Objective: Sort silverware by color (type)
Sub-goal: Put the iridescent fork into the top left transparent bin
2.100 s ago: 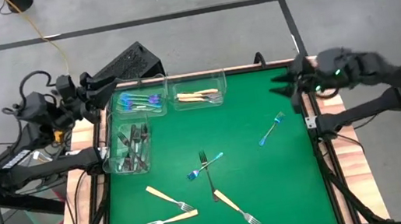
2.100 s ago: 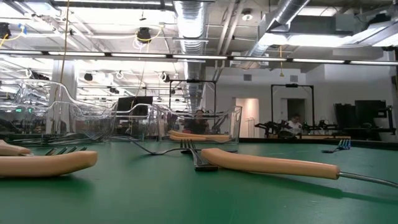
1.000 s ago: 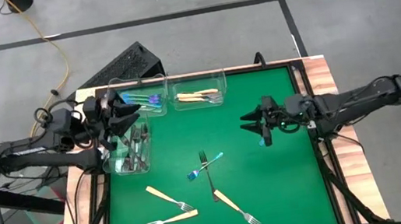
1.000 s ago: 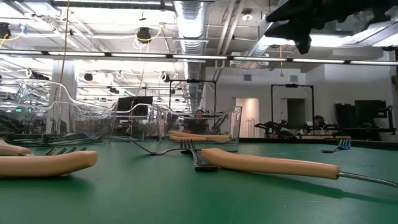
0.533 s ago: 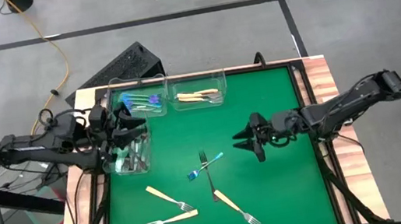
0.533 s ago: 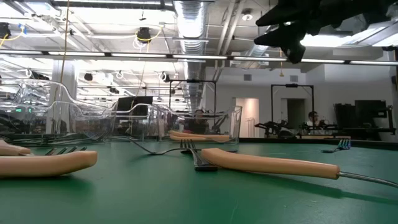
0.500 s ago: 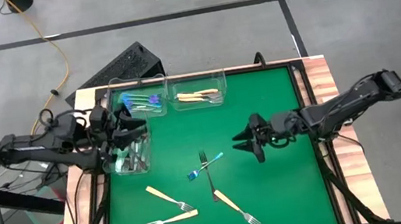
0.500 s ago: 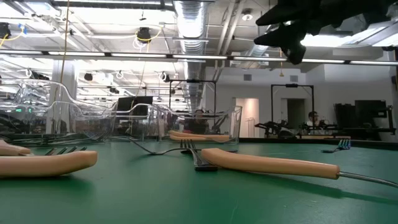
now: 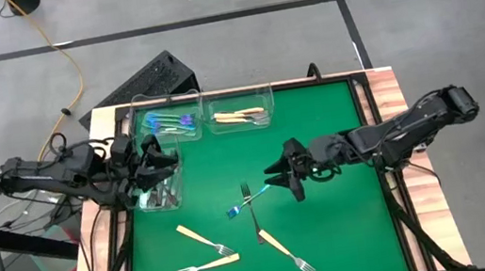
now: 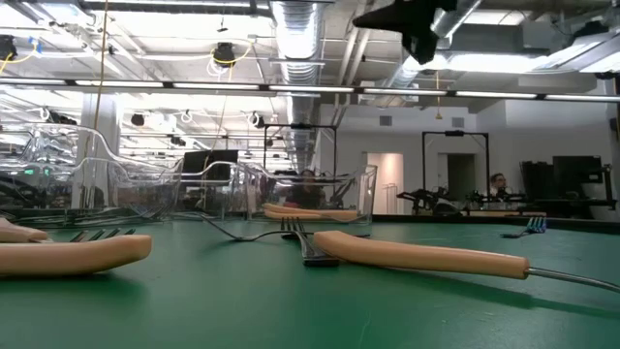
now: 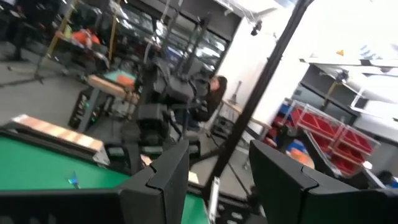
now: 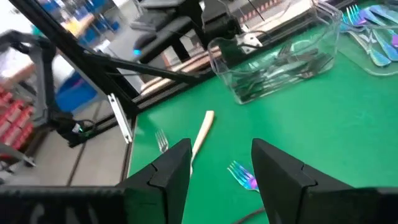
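Loose silverware lies on the green mat (image 9: 350,225): a blue fork (image 9: 248,198) crossed over a dark fork (image 9: 254,217) at the centre, and tan-handled forks (image 9: 206,239) (image 9: 206,267) (image 9: 286,252) toward the near edge. Another blue fork (image 10: 528,229) lies at the right. My right gripper (image 9: 279,178) hovers open above the mat just right of the crossed pair; its wrist view shows the blue fork's tines (image 12: 244,175) between the fingers, farther off. My left gripper (image 9: 164,161) stands open and empty above the bin of dark forks (image 9: 159,183).
Three clear bins stand at the far left: blue forks (image 9: 169,122), tan forks (image 9: 242,115), dark forks nearest the left edge. A wooden frame (image 9: 392,181) borders the mat. A black box (image 9: 156,76) sits beyond the far edge. The mat's near right part is bare.
My right gripper has travelled from the table's right side toward the left, high above the mat, arriving beside the crossed blue and dark forks. My left gripper has swung a little toward the near edge, over the dark-fork bin. Both stay open. No fork has moved.
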